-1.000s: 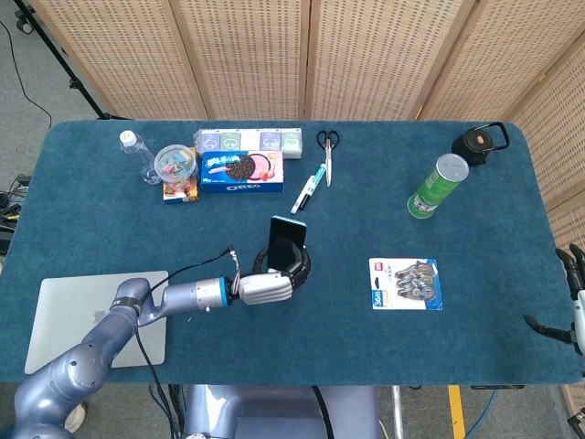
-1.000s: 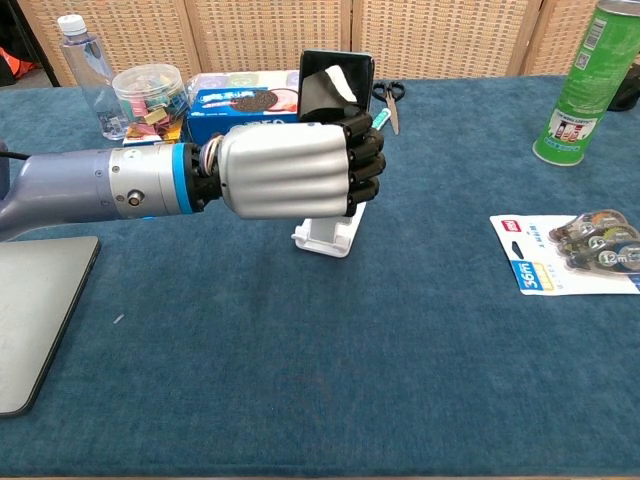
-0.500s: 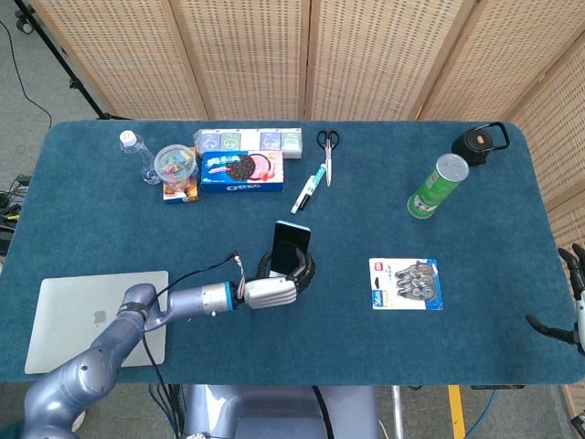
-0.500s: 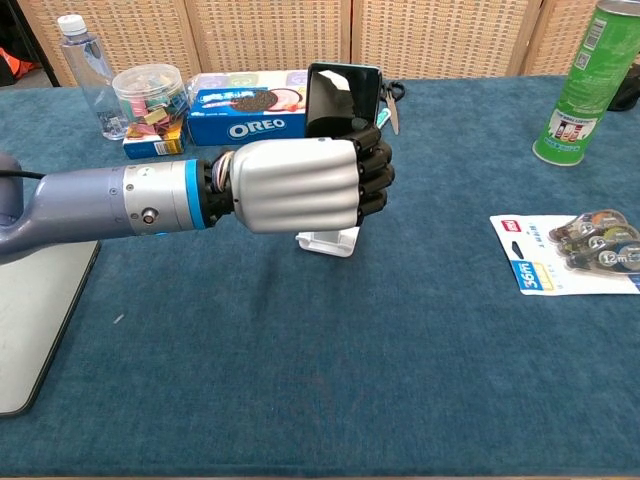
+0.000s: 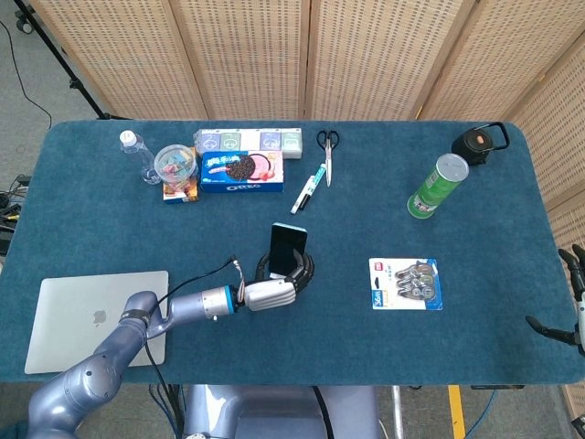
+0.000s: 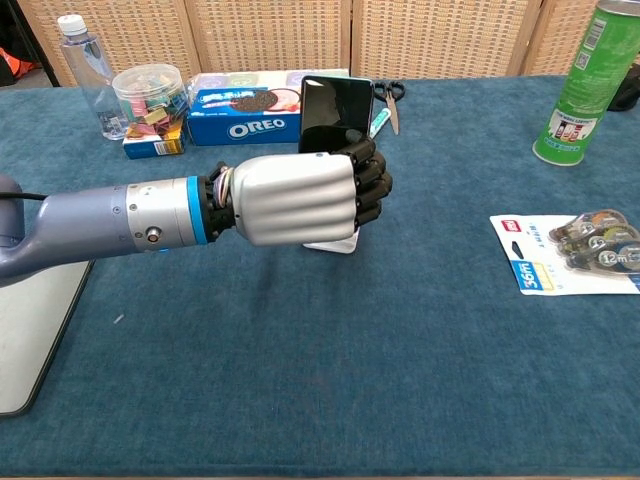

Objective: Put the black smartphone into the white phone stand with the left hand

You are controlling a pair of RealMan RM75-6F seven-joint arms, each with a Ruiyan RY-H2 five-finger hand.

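Left hand: the left hand (image 6: 300, 198) is clenched around the lower part of the phone (image 6: 334, 113), dark fingers (image 6: 368, 183) wrapped over its near edge.
Phone: upright, screen dark, its top poking out above the fist; seen from the head view (image 5: 287, 249) it stands near the middle of the counter (image 5: 110, 229), just in front of the cookie box (image 5: 241, 171).
Stand: the white stand (image 6: 332, 243) is almost hidden under the fist, only its base edge peeking out on the cloth.
Change: a second ago more of the stand showed below the hand; now the fist sits lower and the phone has come down with it, closer over the stand. Whether it is seated, I cannot tell.
Right hand: the right hand (image 5: 574, 302) hangs off the counter's far right edge, fingers apart, holding nothing.
Nearby: laptop (image 5: 73, 315) left of the arm, green can (image 5: 436, 187) well to the right.
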